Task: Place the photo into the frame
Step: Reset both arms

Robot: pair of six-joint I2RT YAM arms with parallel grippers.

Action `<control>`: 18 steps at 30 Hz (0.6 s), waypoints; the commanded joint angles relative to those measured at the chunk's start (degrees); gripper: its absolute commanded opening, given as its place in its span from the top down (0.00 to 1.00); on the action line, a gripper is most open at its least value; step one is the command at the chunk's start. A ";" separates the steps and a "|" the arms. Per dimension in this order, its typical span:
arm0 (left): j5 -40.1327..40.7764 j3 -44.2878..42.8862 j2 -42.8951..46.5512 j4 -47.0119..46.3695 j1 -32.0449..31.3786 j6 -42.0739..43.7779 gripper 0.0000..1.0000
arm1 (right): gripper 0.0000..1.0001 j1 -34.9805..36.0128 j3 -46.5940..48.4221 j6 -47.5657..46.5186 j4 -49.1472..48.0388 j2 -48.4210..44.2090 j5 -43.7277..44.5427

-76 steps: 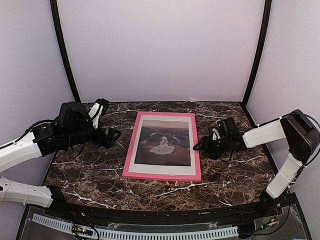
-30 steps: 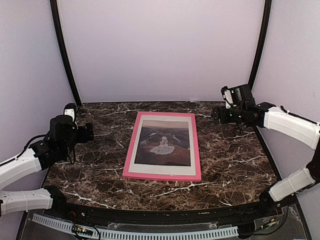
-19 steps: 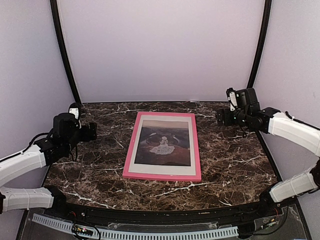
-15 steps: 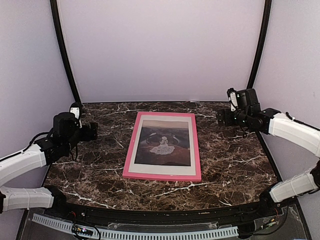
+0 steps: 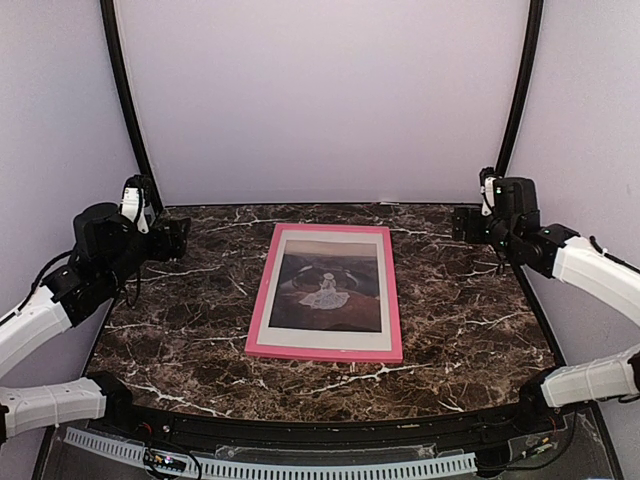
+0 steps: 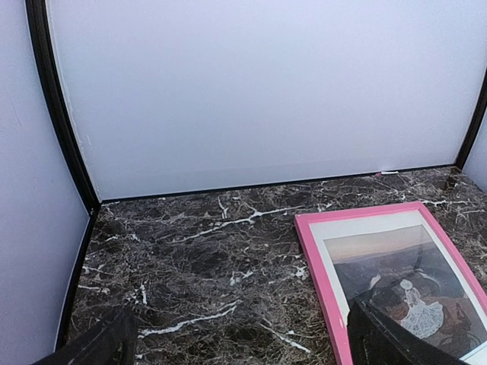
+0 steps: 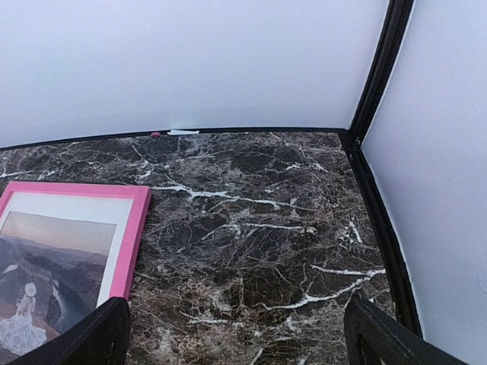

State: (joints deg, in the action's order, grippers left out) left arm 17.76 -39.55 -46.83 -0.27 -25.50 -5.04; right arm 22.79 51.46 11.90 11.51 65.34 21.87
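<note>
**Photo lies in the frame; both grippers stand off empty**

The dark, white-veined marble table [image 5: 180,340] carries the thin pink rectangular frame [image 5: 324,352], face up, with its long axis running towards the back wall. Inside the frame lies the sepia-grey, white-bordered paper photo [image 5: 328,285]. The left gripper [image 5: 170,240] and right gripper [image 5: 462,224] hang beyond the frame's far corners, about equally distant, jaws wide and holding nothing. Nothing visible stands between them and the frame.

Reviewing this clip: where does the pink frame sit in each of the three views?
Top external: the frame, centre of picture, whole, lying flat.
Left wrist: the frame, lower right, far corners only.
Right wrist: the frame, lower left, far corners only.
Shared landmark: the photo with its white-dressed figure.
</note>
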 commanded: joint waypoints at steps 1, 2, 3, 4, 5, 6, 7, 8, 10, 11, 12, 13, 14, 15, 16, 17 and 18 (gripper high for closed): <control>-2.38 -0.72 1.13 0.88 0.36 3.08 0.01 | 0.01 -0.38 -2.85 0.79 -4.30 2.25 4.96; -2.56 -0.60 1.19 0.67 0.36 3.09 0.01 | 0.01 -0.34 -3.54 0.84 -4.50 2.82 5.40; -2.75 -0.48 1.16 0.50 0.36 2.95 0.01 | 0.01 -0.37 -4.47 0.93 -4.84 3.32 5.65; -2.84 -0.27 1.02 0.48 0.36 2.85 0.01 | 0.01 -0.35 -5.96 1.60 -4.94 3.64 6.00; -2.92 -0.22 0.90 0.46 0.36 2.71 0.01 | 0.01 -0.37 -7.04 2.14 -5.07 3.76 6.17; -3.13 -0.12 0.59 0.45 0.36 2.64 0.01 | 0.01 -0.35 -8.01 2.28 -5.51 3.68 6.44; -3.15 -0.11 0.46 0.45 0.36 2.70 0.01 | 0.01 -0.37 -8.79 2.52 -5.93 3.39 7.15; -3.12 -0.09 0.30 0.45 0.36 2.73 0.01 | 0.01 -0.42 -9.41 2.55 -6.46 2.82 7.71; -2.87 0.09 0.51 0.55 0.36 2.71 0.01 | 0.01 -0.41 -9.99 1.75 -7.54 1.57 7.90; -2.97 0.26 0.68 0.47 0.36 2.52 0.01 | 0.01 -0.38 -9.91 1.51 -7.84 1.02 8.00; -3.41 0.35 0.99 0.46 0.36 2.46 0.01 | 0.01 -0.38 -9.52 1.40 -7.79 0.74 7.78; -3.55 0.48 1.19 0.45 0.36 2.37 0.01 | 0.01 -0.37 -8.94 1.37 -7.33 0.80 7.49; -3.90 0.50 1.45 0.45 0.36 2.34 0.01 | 0.01 -0.42 -8.18 1.49 -6.62 0.86 7.27; -4.02 0.59 1.55 0.45 0.36 2.32 0.01 | 0.01 -0.45 -7.65 1.75 -6.03 0.99 7.23; -4.17 0.56 1.74 0.49 0.36 2.27 0.01 | 0.01 -0.38 -7.39 1.88 -5.69 0.86 7.14; -4.24 0.58 1.78 0.70 0.36 2.19 0.01 | 0.01 -0.37 -7.46 1.83 -5.76 0.66 6.88; -4.51 0.60 1.93 0.75 0.36 2.17 0.01 | 0.01 -0.40 -7.58 1.77 -5.87 0.44 6.75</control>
State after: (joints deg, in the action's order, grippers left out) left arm 14.52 -39.42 -46.19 0.12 -25.50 -3.11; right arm 22.63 42.19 13.17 8.25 67.24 28.08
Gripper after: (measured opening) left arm 0.990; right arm 0.986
